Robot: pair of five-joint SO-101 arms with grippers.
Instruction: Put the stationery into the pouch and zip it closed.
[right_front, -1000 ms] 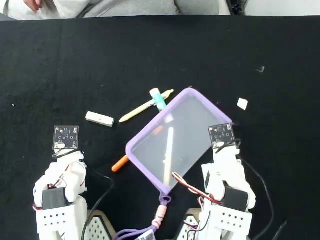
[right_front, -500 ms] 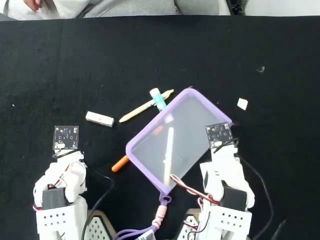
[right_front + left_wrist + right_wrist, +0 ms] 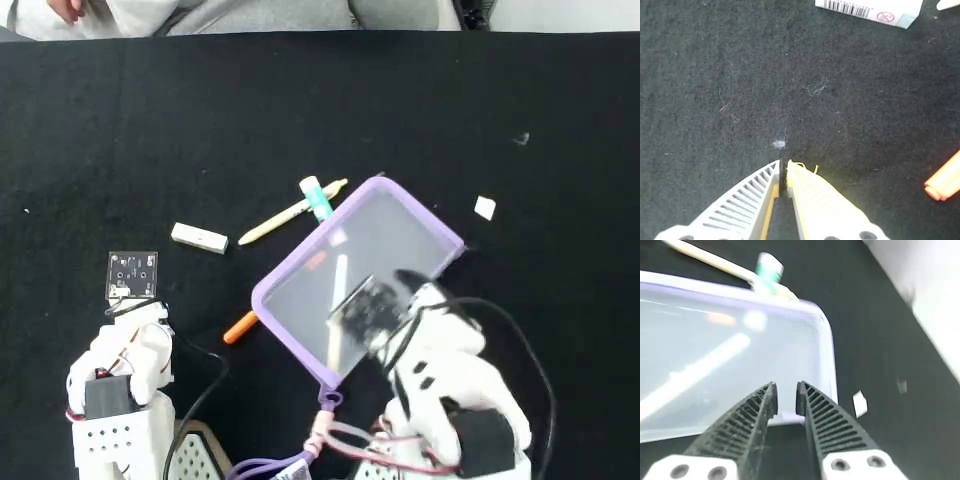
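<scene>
Black cloth covers the tabletop point(image 3: 300, 100). At the near left sits the left arm point(image 3: 120, 380). The left arm's jaws are pressed together at the tips with nothing between them, over bare cloth. Beyond it lies a white eraser point(image 3: 199, 238), well apart from the pouch. An orange marker point(image 3: 240, 327) pokes out at the pouch's left edge; I cannot tell whether its hidden end is under the pouch or inside it. A yellow pen point(image 3: 290, 212) lies aslant with a teal-capped white stick point(image 3: 317, 198) across it, both just beside the pouch's far-left edge. The clear, purple-trimmed pouch point(image 3: 400, 215) lies flat and cornerwise at the middle. A pale pen point(image 3: 337, 290) shows through it, and its pink pull cord point(image 3: 322, 425) trails toward the near edge. The right arm point(image 3: 450, 390) leans over the pouch's near right side. The right arm's jaws stand a narrow gap apart, holding nothing, above the pouch's rim. A small white scrap point(image 3: 485, 208) lies to the right of the pouch.
</scene>
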